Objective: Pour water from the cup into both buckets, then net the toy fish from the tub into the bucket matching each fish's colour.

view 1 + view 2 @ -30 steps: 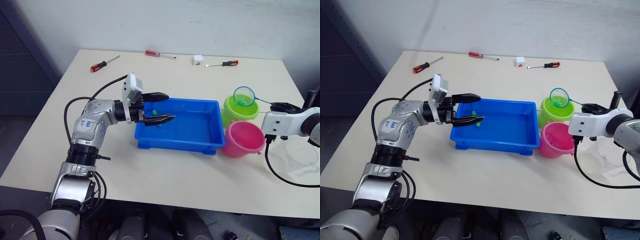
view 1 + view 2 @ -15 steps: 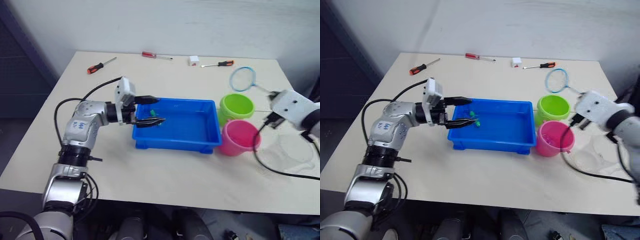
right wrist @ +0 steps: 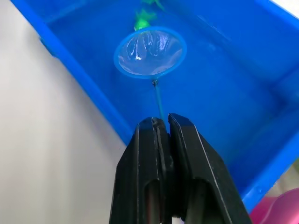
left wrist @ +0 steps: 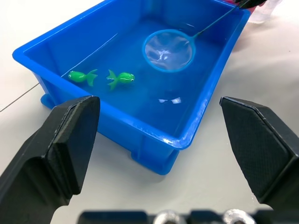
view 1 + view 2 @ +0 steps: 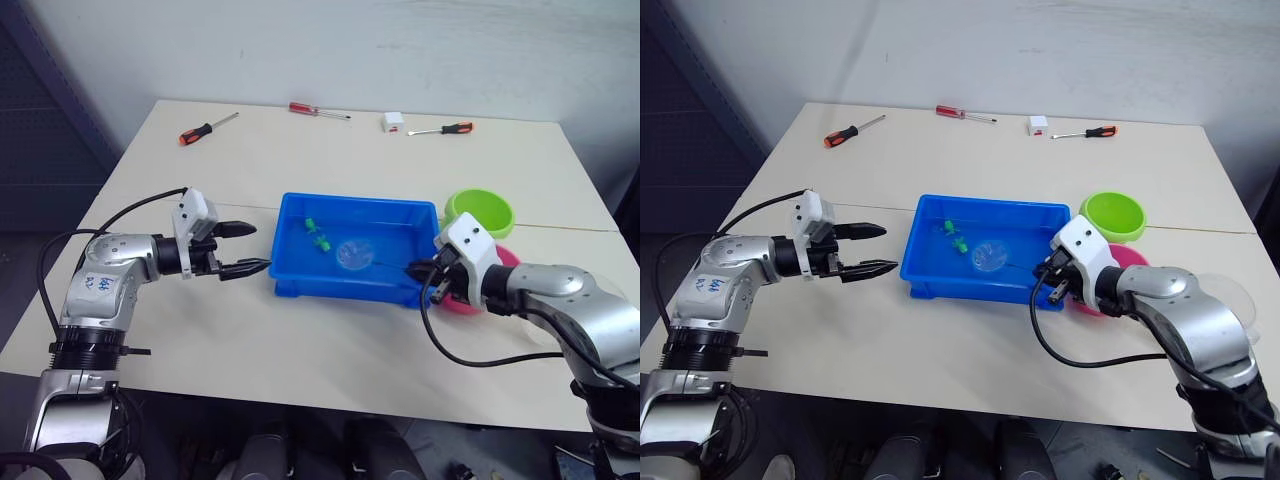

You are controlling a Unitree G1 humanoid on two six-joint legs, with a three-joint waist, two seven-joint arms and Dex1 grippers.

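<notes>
The blue tub [image 5: 352, 201] holds water and two green toy fish [image 5: 311, 224] [image 4: 121, 78] near its far left corner. My right gripper [image 5: 418, 270] sits at the tub's near right corner, shut on the thin handle of the net. The net's light blue hoop [image 5: 352, 256] [image 3: 149, 51] lies low in the tub's middle, just right of the fish. My left gripper [image 5: 245, 248] hovers open over the table left of the tub, holding nothing. The green bucket [image 5: 478, 212] stands right of the tub. The pink bucket [image 5: 506, 257] is mostly hidden behind my right wrist. The clear cup [image 5: 1230, 292] peeks out behind my right forearm.
Three red-handled screwdrivers [image 5: 208, 127] [image 5: 320, 110] [image 5: 446, 128] and a small white box [image 5: 393, 120] lie along the table's far edge. Bare tabletop stretches in front of the tub and to its left.
My right gripper has swung the net from over the green bucket down into the tub. My left gripper has pulled back out of the tub to the left.
</notes>
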